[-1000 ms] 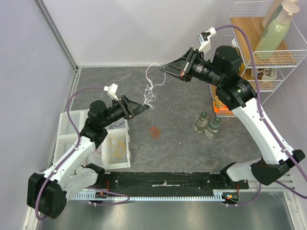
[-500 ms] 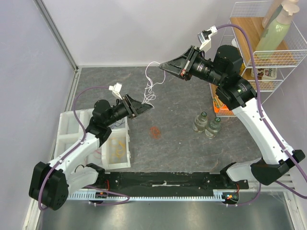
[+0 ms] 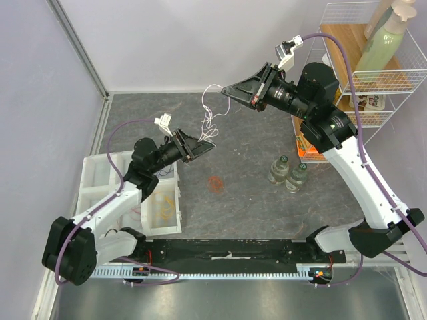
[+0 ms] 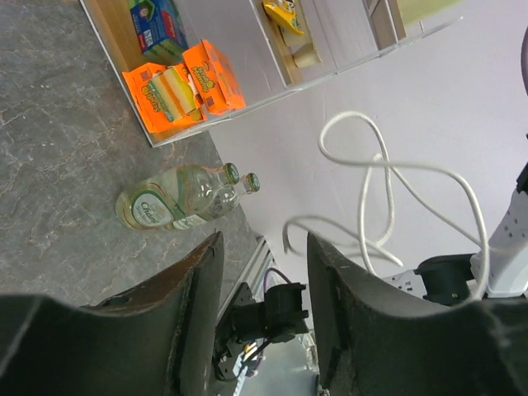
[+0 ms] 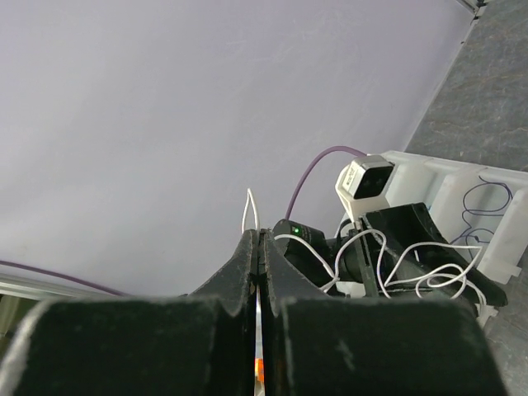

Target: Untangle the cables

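We list: white cable (image 3: 208, 122), mid-air, pinched in the closed right gripper (image 3: 225, 89). The left gripper (image 3: 211, 145) sits part-open at its lower loops, gripping nothing. Yellow cable (image 3: 164, 207) in tray (image 3: 93, 175). Red-orange cable (image 3: 215, 183) on table (image 3: 253, 200). White loops not yet untangled, we judge.

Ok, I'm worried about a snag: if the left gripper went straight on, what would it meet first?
Probably the white cable hanging from the right gripper, just ahead of the left gripper, though depth is unclear.

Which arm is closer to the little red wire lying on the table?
Left. The left end effector hovers just beyond the red wire; the right end effector is much farther back, shut on the white cable.
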`<state>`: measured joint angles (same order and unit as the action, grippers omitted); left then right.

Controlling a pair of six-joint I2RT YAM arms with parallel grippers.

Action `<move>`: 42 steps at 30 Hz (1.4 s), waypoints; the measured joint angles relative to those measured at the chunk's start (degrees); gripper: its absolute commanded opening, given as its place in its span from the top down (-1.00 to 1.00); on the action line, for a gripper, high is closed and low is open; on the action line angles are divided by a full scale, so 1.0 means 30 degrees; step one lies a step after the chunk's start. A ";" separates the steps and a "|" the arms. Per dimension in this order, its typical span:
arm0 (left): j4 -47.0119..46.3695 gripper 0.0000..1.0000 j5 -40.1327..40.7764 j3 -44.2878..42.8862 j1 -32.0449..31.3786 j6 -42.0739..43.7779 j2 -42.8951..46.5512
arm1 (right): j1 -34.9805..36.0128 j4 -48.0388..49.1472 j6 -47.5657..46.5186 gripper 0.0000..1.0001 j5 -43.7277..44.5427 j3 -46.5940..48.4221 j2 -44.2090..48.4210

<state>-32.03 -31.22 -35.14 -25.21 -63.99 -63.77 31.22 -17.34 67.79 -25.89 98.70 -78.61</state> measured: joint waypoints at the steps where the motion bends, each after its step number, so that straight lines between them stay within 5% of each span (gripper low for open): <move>1: -0.0029 0.00 0.0087 -0.0066 -0.0015 -0.0051 -0.0160 | 0.0000 0.0029 0.0044 1.00 -0.0007 -0.0007 0.0000; 8: -0.0583 0.04 0.0372 -0.0634 -0.0175 -0.0539 -0.1588 | 0.0000 0.0095 0.0109 1.00 -0.0073 -0.0102 0.0007; 14: -0.1115 0.75 0.0481 -0.0707 -0.0321 -0.0998 -0.1872 | 0.0000 0.0182 0.0189 1.00 -0.0087 -0.0270 0.0007; 18: -0.0015 0.96 0.0976 -0.1093 -0.0321 -0.0984 -0.1872 | -0.0007 0.0197 0.0029 1.00 -0.0080 -0.0270 0.0022; 24: 0.6360 0.97 0.2484 -0.2229 -0.0321 0.1290 -0.0772 | -0.0619 -0.2514 -0.2769 1.00 0.1035 0.2069 -0.0262; 31: 1.5110 0.97 0.6462 -0.2623 -0.0313 0.4991 0.3351 | -0.1093 -0.8204 -0.9326 1.00 0.7803 0.8211 -0.0189; 42: 2.2717 0.97 1.4316 -0.6317 -0.0299 0.8255 0.7650 | -0.1107 -1.1468 -1.6531 1.00 1.7405 0.6987 0.1333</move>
<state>36.12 11.73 -54.08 -26.11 -39.22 -40.82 27.90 -51.75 18.20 26.33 119.66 -74.61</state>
